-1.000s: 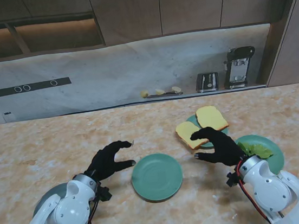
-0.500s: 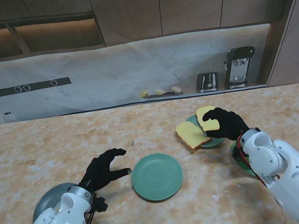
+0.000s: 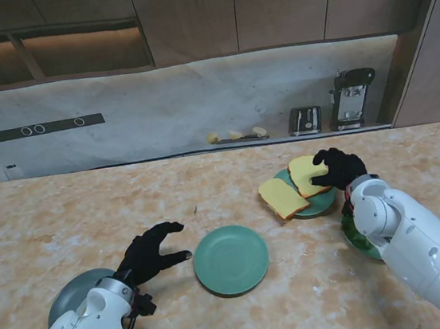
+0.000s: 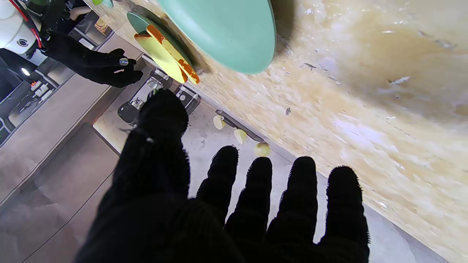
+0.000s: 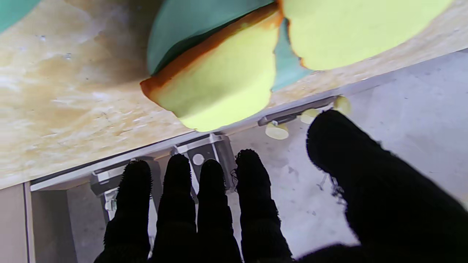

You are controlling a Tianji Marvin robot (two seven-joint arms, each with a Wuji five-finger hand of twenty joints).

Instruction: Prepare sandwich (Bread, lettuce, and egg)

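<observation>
Reaching over the bread plate (image 3: 321, 204) toward the right side of the tabletop (image 3: 88, 205), the right hand (image 3: 338, 168) is hovering at the far bread slice (image 3: 309, 173), fingers (image 5: 248, 171) spread and holding nothing; whether a fingertip is touching the crust, cannot tell. The near bread slice (image 3: 282, 198) is lying half off that plate's left rim, overlapping the tabletop. The empty plate (image 3: 231, 259) is sitting near the front edge at the middle, nothing on it yet. A lettuce plate (image 3: 356, 238) is mostly hiding under the right forearm. No egg can be made out.

Bread is looking light, soft and crushable, probably bending if pinched at one corner; likely best taken by opposite crust edges, thumb under, fingers on top, light squeeze.

The left hand (image 3: 149, 254) is hanging open beside the empty plate's left rim, fingers apart, gripping nothing, not touching the plate. A grey dish (image 3: 64, 304) is sitting near the front-left edge, partly covered by the left arm.
</observation>
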